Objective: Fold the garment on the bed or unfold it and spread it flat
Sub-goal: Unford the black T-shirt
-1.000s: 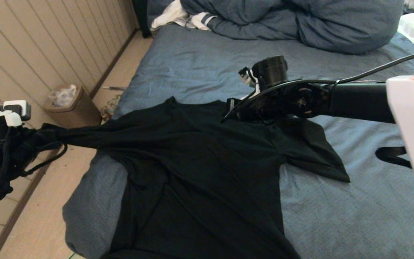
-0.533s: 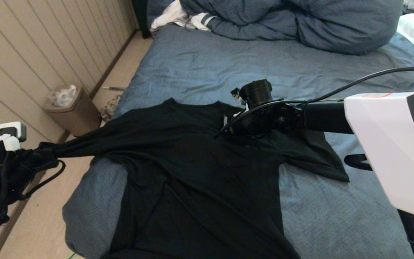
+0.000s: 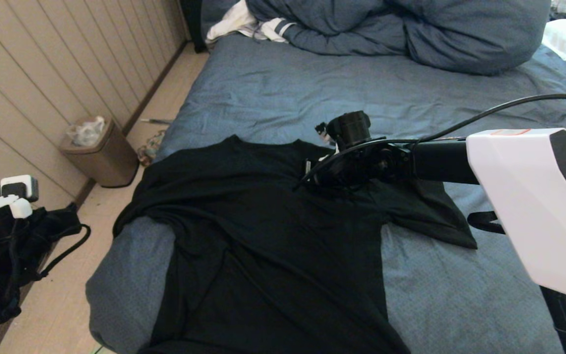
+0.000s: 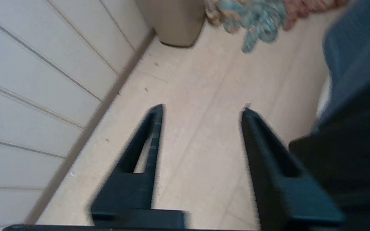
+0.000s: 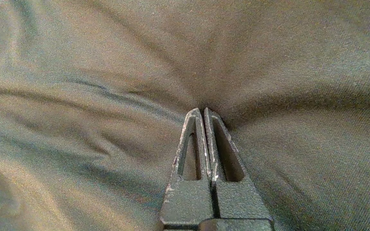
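Left hand [image 4: 201, 109] now spread, sleeve let go; garment [image 3: 263, 236] fallen back onto the bed [image 3: 273, 93] (no longer stretched sideways).

Head camera sits high on me, looking forward and down over the big mattress in wrinkled slate-blue sheet [image 3: 273, 93], the panelled wall off to my left. My left wrist camera looks out past my left gripper [image 4: 201, 109], jaws spread, at pale floor beside the bed, fairly near; the tan plastic waste bin [image 4: 175, 22] appears there and in the head view [image 3: 101, 152], as does the sheet's edge. My right wrist camera sits very close behind my right gripper [image 5: 202, 110], pressed-together tips on the plain black T-shirt fabric [image 5: 108, 96], shared with the head view [image 3: 263, 236].
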Robot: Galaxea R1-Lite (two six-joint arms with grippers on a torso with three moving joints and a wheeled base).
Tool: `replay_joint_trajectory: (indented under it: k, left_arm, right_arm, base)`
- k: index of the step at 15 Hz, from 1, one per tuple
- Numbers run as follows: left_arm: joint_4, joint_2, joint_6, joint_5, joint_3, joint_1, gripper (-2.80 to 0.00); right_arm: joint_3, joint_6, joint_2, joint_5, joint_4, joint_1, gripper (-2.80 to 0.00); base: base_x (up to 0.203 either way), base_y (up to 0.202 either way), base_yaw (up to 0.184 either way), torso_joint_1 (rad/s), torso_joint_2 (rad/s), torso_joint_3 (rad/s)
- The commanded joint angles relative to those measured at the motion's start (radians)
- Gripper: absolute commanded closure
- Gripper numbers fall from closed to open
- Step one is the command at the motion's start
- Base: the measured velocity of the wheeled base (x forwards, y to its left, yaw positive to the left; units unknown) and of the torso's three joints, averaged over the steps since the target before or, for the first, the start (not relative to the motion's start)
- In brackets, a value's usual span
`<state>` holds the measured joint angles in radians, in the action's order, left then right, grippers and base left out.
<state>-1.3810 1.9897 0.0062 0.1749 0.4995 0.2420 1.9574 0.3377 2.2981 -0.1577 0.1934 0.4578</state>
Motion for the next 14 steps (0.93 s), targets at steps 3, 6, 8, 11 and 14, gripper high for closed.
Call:
replay_joint_trajectory:
  k: [3,6,8,11,14]
  left_arm:
    - [0.063,-0.127,-0.006,-0.005,0.039,0.036,-2.8]
    - [0.246,-0.304,-0.013,-0.073,0.035,0.028,-2.8]
    - [0.466,-0.44,-0.032,-0.138,0.039,-0.016,-2.8]
    - [0.822,-0.606,-0.045,-0.231,0.041,-0.141,-2.8]
    - [1.171,-0.724,-0.047,-0.339,0.044,-0.24,-2.8]
  right_arm:
    - [0.0,0.003,-0.014,0.0,0.004,-0.013,0.0]
    - [-0.005,0.012,-0.111,0.0,0.027,-0.018,0.0]
    - [-0.007,0.018,-0.208,0.0,0.087,-0.019,0.0]
    - [-0.008,0.02,-0.353,0.0,0.296,-0.028,0.0]
    - [-0.073,0.025,-0.462,-0.003,0.56,-0.071,0.0]
  base:
    - [0.0,0.0,0.0,0.0,0.0,0.0]
    - [0.0,0.0,0.0,0.0,0.0,0.0]
    - [0.0,0.0,0.0,0.0,0.0,0.0]
    - [0.0,0.0,0.0,0.0,0.0,0.0]
    - [0.0,0.0,0.0,0.0,0.0,0.0]
